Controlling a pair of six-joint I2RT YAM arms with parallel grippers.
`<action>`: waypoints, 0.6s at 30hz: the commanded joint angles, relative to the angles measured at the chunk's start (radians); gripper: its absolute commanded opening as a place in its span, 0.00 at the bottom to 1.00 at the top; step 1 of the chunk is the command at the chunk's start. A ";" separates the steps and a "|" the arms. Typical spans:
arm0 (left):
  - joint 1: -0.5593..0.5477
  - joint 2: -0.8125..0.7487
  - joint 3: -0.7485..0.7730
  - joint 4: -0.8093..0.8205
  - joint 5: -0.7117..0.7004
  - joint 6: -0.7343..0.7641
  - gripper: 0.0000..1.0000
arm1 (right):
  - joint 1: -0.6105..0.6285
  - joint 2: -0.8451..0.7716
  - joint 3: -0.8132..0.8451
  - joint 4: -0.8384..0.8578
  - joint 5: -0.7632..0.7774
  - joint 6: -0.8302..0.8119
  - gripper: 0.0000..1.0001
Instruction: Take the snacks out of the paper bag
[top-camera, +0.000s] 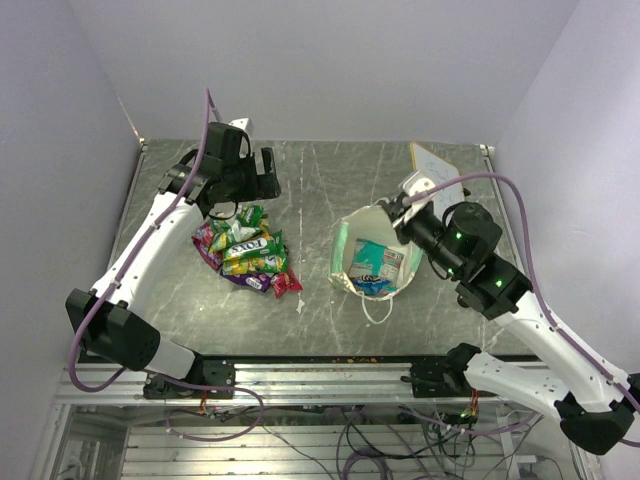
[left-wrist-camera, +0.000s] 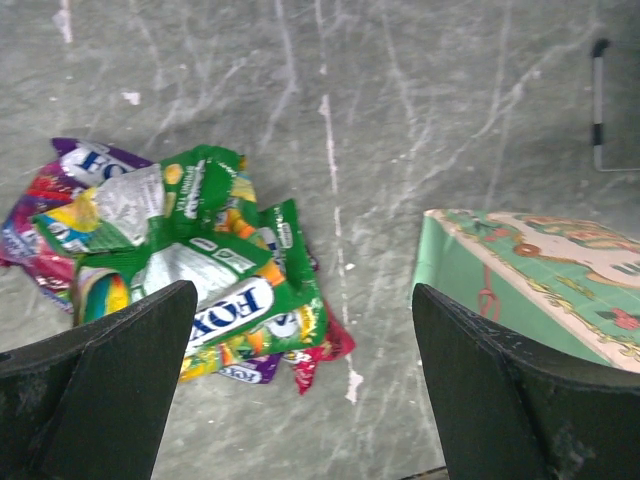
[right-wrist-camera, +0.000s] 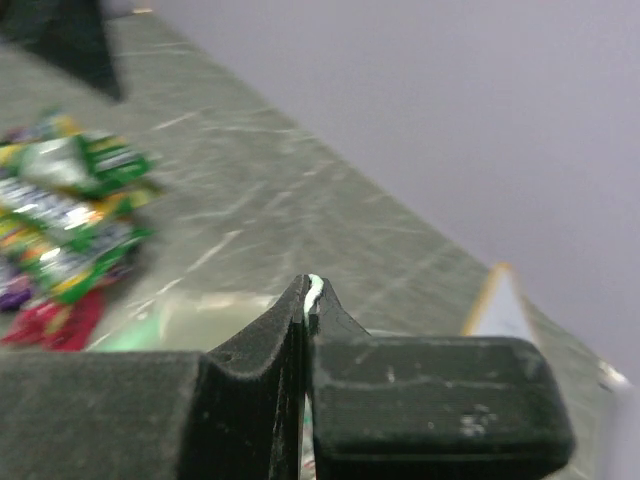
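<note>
The mint-green paper bag stands open at the table's middle right, with teal and blue snacks still inside. A pile of green, yellow, purple and red snacks lies on the table to its left. My left gripper is open and empty, hovering above the pile's far edge; its view shows the pile and the bag's side. My right gripper is shut on the bag's rim at its far right side; a thin white-green edge shows pinched between the tips.
A white whiteboard lies at the back right near the right gripper. The bag's white string handle trails toward the near edge. Walls close in the table on three sides.
</note>
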 joint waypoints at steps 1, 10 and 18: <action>-0.002 -0.009 -0.012 0.082 0.124 -0.054 0.99 | -0.019 0.089 0.079 0.131 0.399 -0.148 0.00; -0.003 -0.097 -0.093 0.116 0.153 -0.084 1.00 | -0.117 0.311 0.213 0.319 0.369 -0.361 0.00; -0.003 -0.204 -0.211 0.168 0.270 -0.177 0.99 | -0.118 0.458 0.348 0.392 0.299 -0.579 0.00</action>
